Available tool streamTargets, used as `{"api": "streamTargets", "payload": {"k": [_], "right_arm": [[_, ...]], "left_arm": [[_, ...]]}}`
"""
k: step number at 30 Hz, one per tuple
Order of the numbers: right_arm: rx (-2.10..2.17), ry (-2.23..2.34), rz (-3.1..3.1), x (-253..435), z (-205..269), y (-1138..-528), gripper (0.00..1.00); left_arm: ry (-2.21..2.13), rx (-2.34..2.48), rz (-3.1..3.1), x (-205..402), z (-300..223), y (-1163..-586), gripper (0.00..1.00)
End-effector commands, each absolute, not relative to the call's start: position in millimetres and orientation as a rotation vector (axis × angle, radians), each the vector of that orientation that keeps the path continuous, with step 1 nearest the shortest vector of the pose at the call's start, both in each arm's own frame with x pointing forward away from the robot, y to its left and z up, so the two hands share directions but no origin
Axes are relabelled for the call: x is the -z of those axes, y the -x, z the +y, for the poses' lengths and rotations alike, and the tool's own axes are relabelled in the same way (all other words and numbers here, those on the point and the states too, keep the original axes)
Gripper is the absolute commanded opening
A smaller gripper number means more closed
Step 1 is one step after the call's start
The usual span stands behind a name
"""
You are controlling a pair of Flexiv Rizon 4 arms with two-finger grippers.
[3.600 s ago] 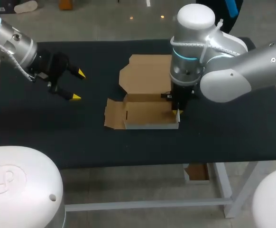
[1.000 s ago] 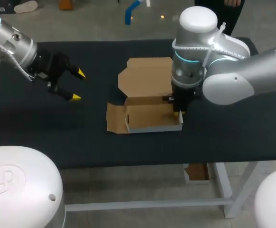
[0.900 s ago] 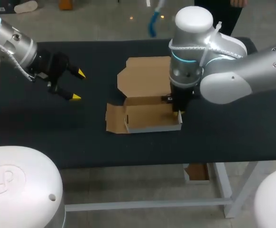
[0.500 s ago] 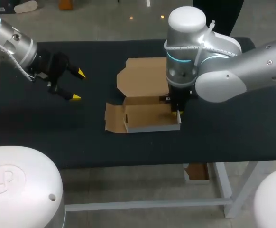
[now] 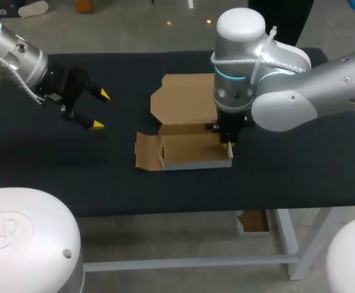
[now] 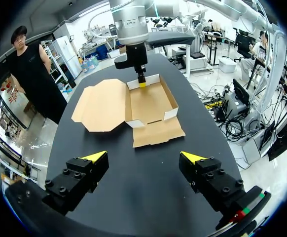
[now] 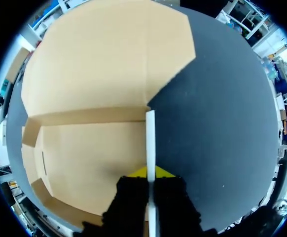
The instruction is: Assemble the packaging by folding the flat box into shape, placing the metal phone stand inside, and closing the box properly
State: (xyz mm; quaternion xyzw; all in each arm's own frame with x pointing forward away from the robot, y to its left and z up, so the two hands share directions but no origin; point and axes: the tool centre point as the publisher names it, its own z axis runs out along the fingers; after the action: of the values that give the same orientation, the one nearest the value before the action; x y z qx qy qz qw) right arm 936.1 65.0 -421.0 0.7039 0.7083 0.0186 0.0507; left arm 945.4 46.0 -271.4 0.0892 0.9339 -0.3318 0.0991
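Sitting near the middle of the black table (image 5: 55,165) is one brown cardboard box (image 5: 190,149). It is only partly folded. Some of its walls stand up, so it looks like a low open tray. One big lid (image 5: 186,94) lies flat on the table behind the tray and is joined to it along the back edge. One small flap (image 5: 146,151) lies flat on the table at the box's left end.

Two arms are over the table, and each has one claw with two yellow tips.

The right claw (image 5: 228,144) comes straight down onto the box's right end. In the right wrist view, the thin side wall (image 7: 150,143) stands up between its two fingers. The fingers press on that wall from both sides, so this claw is pinching the box. One finger is inside the tray and the other is outside it.

The left claw (image 5: 100,110) is far over on the left side of the table, well apart from the box. Its two fingers are spread wide with nothing between them. In the left wrist view, the box lies ahead of this claw, and the right claw is at the far end.
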Motion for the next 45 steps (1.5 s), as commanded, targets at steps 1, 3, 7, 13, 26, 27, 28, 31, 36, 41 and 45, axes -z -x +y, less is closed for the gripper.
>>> {"api": "streamTargets", "payload": {"k": [1, 3, 7, 13, 26, 27, 28, 31, 36, 41, 45], "right_arm": [[-0.048, -2.143, 2.157, 420, 65, -937, 0.0], [-0.048, -2.143, 2.157, 420, 65, -937, 0.0], [-0.048, -2.143, 2.157, 420, 65, -937, 0.0], [-0.048, -2.143, 2.157, 420, 65, -937, 0.0], [-0.048, -2.143, 2.157, 420, 65, -937, 0.0], [-0.048, -2.143, 2.157, 420, 65, -937, 0.0], [-0.048, -2.143, 2.157, 420, 65, -937, 0.0], [-0.048, -2.143, 2.157, 420, 65, -937, 0.0], [-0.048, -2.143, 2.157, 420, 65, -937, 0.0], [-0.048, -2.143, 2.157, 420, 65, -937, 0.0], [-0.048, -2.143, 2.157, 420, 65, -937, 0.0]], "left_arm": [[-0.265, 0.979, 2.767, 270, 46, -946, 1.0], [-0.243, 0.979, 2.78, 269, 43, -945, 1.0], [0.001, 1.019, 2.813, 265, 33, -935, 1.0], [0.813, 1.023, 2.786, 261, 26, -921, 1.0], [2.02, 1.095, 2.176, 290, 6, -889, 1.0], [2.082, 1.119, 2.149, 293, 5, -889, 1.0], [2.141, 1.089, 2.081, 296, 4, -890, 1.0], [2.166, 1.02, 2.135, 303, -3, -894, 1.0], [2.166, 1.02, 2.135, 303, -3, -894, 1.0], [2.166, 1.02, 2.135, 303, -3, -894, 1.0], [2.291, 0.952, 2.055, 309, -3, -900, 1.0]]}}
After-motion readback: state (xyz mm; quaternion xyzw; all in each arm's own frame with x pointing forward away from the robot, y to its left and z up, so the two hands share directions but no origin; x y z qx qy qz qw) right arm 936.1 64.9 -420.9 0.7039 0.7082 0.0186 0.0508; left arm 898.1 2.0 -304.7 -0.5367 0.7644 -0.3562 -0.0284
